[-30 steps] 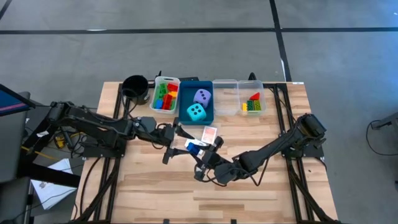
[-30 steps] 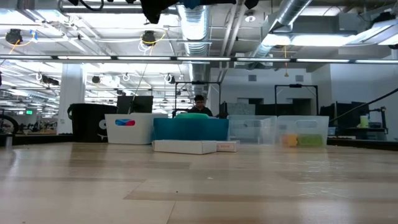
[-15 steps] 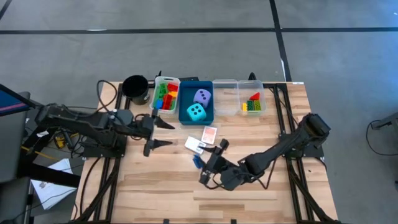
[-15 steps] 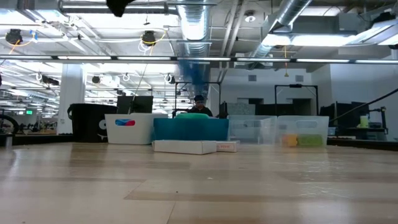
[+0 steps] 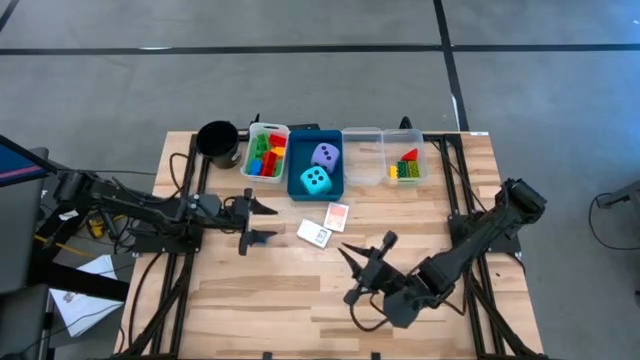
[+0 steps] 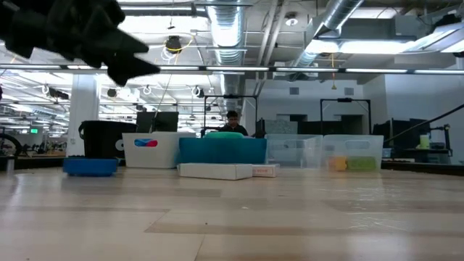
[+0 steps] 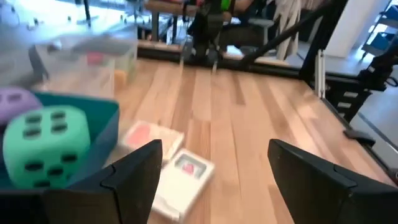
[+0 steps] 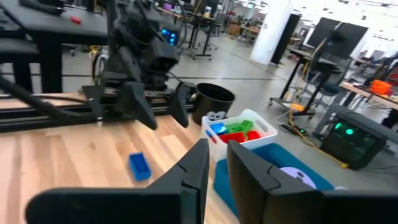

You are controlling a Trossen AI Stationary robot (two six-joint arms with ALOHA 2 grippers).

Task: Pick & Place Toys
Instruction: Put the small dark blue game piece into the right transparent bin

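- The left end effector (image 5: pixel 258 222) hovers over the left half of the tabletop (image 5: pixel 250 300), its two fingers spread wide with nothing between them and touching nothing.
- In the left wrist view those fingers (image 7: pixel 134 180) frame bare wood, with the card packs lying just beyond their tips.
- The right end effector (image 5: pixel 364 262) is lifted above the front middle of the tabletop; in the right wrist view its fingers (image 8: pixel 198 163) stand nearly together, with only a thin slit between them, and they hold nothing.
- Two card packs lie flat on the wood just in front of the blue tray (image 5: pixel 302 148): a red-backed card pack (image 5: pixel 338 215) and a white card pack (image 5: pixel 315 234), close beside each other, between the two end effectors and touched by neither.
- The cyan die (image 5: pixel 316 180) and the lavender die (image 5: pixel 325 154) sit together inside the blue tray, the cyan one nearer the front.
- A white tray (image 5: pixel 252 148) left of the blue tray holds a heap of bricks (image 5: pixel 265 155) in red, green, yellow and blue.
- A clear tray (image 5: pixel 416 150) at the right end of the row holds a few more bricks (image 5: pixel 405 166); another clear tray (image 5: pixel 362 155) stands between it and the blue one.
- A loose blue brick (image 8: pixel 139 165) lies on the wood, seen in the right wrist view between the right end effector and the left arm; the low view shows it (image 6: pixel 90 167) at far left.
- A black cup (image 5: pixel 217 140) stands at the back left, beside the white tray.
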